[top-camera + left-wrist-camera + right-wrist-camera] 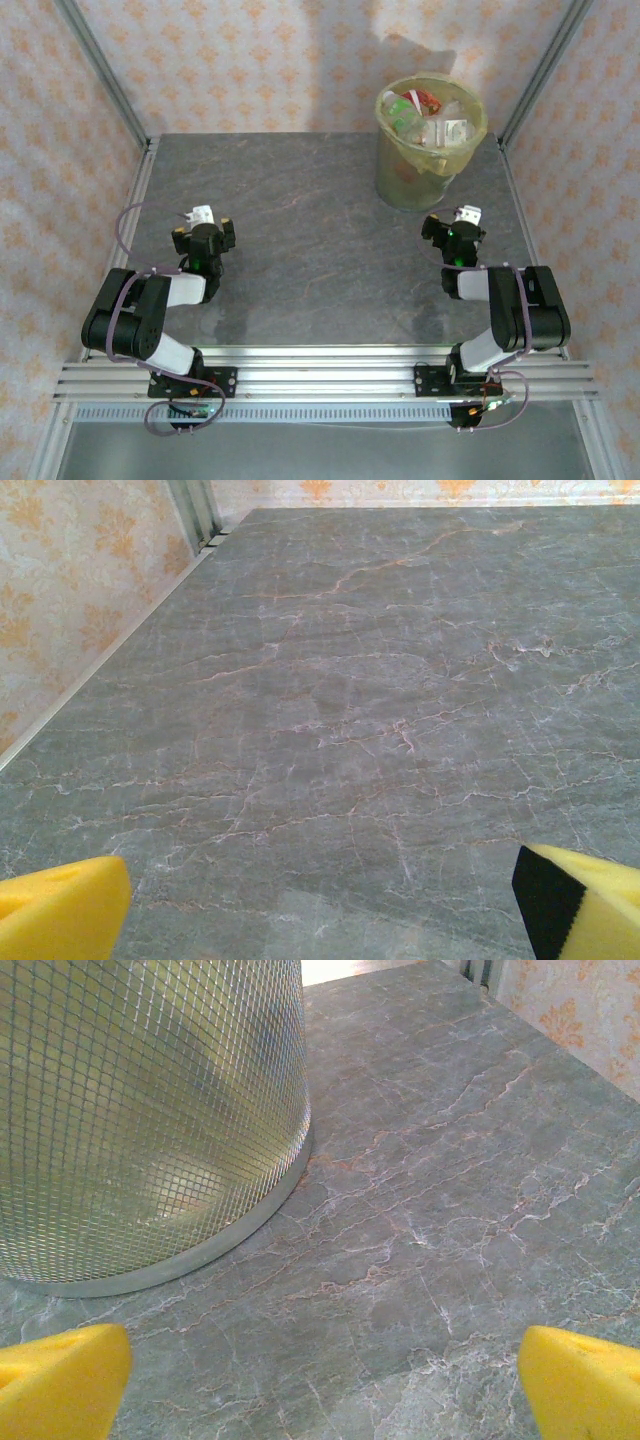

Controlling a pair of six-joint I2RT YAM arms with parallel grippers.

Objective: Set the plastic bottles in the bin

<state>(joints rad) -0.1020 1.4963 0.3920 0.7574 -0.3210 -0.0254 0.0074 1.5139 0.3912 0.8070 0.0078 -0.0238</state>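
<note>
Left gripper (pixel 203 213) first: stands spread wide, pinches nothing, hovers low over the grey, marble-veined table (pixel 320 250), well to the left of the bin (pixel 405 180) and nearer the viewer than it. In the left wrist view, shows as two yellow foam pads (pixel 60 905) at the lower corners, far apart, with bare veined tabletop between them and a papered wall (pixel 60 590) running along the left.

Right gripper (pixel 466 213) next: likewise spread to the full, pinches nothing, sits just on the near side of the bin and a little right of its base, apart from it. In the right wrist view, looks past the bin's right flank: yellow pads (pixel 60 1380) wide apart at the bottom corners, gridded translucent wall of the bin (pixel 150 1110) rising at upper left, foot rim flat on the table.

As for the bin: stands upright, pale yellow-green, tapered, lined with a yellowish bag folded over the rim. Holds the plastic bottles (pixel 425 118), heaped inside up to about the rim: mostly clear bodies, with green and red showing among them. Too small to count.
</note>
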